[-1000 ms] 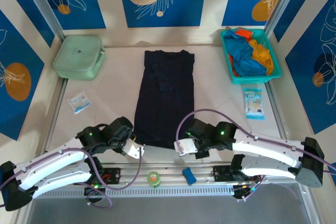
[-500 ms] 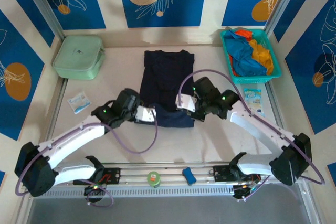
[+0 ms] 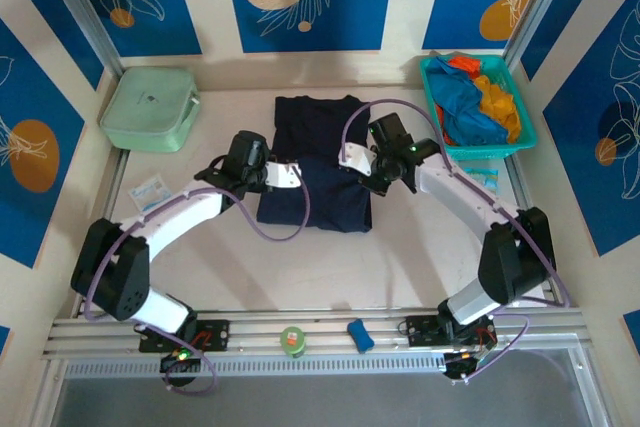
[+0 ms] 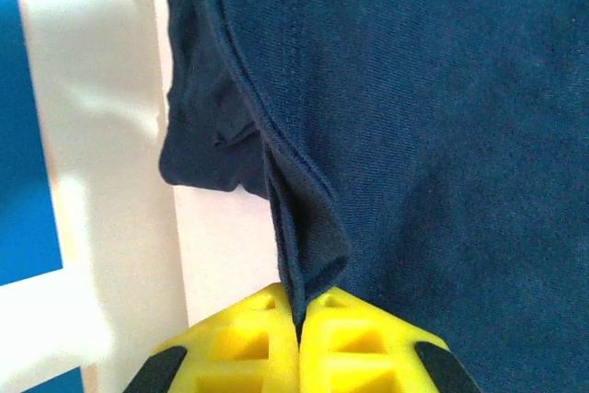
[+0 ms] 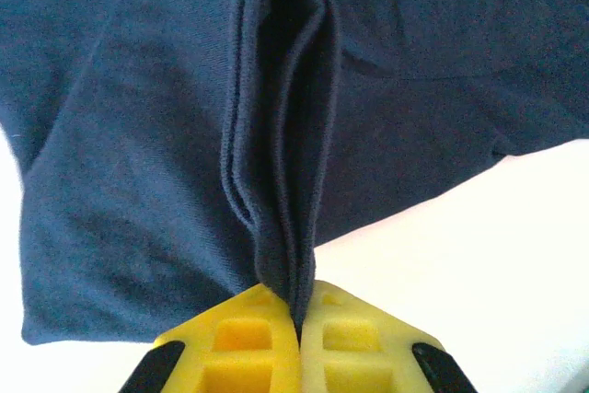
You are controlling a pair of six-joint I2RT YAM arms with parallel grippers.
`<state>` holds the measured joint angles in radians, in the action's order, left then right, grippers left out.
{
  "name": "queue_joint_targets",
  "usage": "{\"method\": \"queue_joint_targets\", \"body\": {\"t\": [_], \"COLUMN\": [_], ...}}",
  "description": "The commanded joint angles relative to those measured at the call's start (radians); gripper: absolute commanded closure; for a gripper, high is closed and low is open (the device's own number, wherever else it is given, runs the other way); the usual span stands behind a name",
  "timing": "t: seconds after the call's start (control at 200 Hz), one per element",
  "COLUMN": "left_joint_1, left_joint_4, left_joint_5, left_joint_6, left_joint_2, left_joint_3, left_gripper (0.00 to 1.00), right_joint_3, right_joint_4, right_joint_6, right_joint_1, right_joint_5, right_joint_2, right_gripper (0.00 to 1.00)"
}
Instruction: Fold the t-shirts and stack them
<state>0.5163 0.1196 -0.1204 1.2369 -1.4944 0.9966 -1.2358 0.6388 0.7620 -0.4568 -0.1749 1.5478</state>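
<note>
Hem corners of the navy shirt (image 3: 318, 205) are clamped in both tools, the left tool (image 3: 291, 175) and right tool (image 3: 349, 159) pressed shut on folded cloth. Compared with a second ago, the hem is moved from the near desk (image 3: 300, 277) edge up over the shirt's middle, and the shirt is left doubled at mid-desk.

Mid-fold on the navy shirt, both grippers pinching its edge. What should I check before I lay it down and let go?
1. Left gripper shut on the navy t-shirt edge: ok.
2. Right gripper shut on the same shirt's edge: ok.
3. Shirt's collar end lies flat with nothing on it: ok.
4. Carried edge square with the collar: cannot tell, the arms cover it.
5. Teal basket and green box apart from the shirt: ok.
</note>
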Motion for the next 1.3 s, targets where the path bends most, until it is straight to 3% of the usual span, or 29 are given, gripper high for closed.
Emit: {"method": "queue_joint_targets", "body": {"t": [0.0,0.395,0.846,0.976,1.031,1.166,1.241,1.296], "left_joint_1": [-0.015,-0.049,-0.059,-0.062,-0.064,-0.068,-0.074,-0.080], "left_joint_4": [-0.032,-0.076,-0.261,-0.310,-0.320,-0.364,-0.415,-0.452], "left_joint_5": [0.035,0.044,0.004,-0.027,-0.036,-0.069,-0.111,-0.145], "left_joint_6": [0.023,0.033,0.022,0.015,0.013,-0.004,-0.039,-0.062], "left_joint_2": [-0.027,-0.119,-0.289,-0.323,-0.331,-0.339,-0.342,-0.340], "left_joint_3": [0.029,0.031,0.035,0.027,0.026,0.029,0.044,0.058], "left_gripper": [1.00,1.00,1.00,1.00,1.00,0.61,0.38,0.27], "right_joint_3": [-0.054,-0.199,-0.225,-0.235,-0.247,-0.248,-0.236,-0.225], "right_joint_4": [-0.016,-0.010,-0.113,-0.137,-0.146,-0.215,-0.263,-0.296], "right_joint_6": [0.083,0.166,0.078,0.048,0.022,-0.047,-0.085,-0.103], "right_joint_1": [0.020,0.061,0.078,0.078,0.081,0.094,0.103,0.111], "right_joint_5": [0.051,0.063,-0.029,-0.056,-0.080,-0.120,-0.119,-0.114], "right_joint_2": [0.044,0.261,0.382,0.418,0.433,0.438,0.417,0.395], "right_gripper": [1.00,1.00,1.00,0.91,0.82,0.60,0.53,0.51]}}
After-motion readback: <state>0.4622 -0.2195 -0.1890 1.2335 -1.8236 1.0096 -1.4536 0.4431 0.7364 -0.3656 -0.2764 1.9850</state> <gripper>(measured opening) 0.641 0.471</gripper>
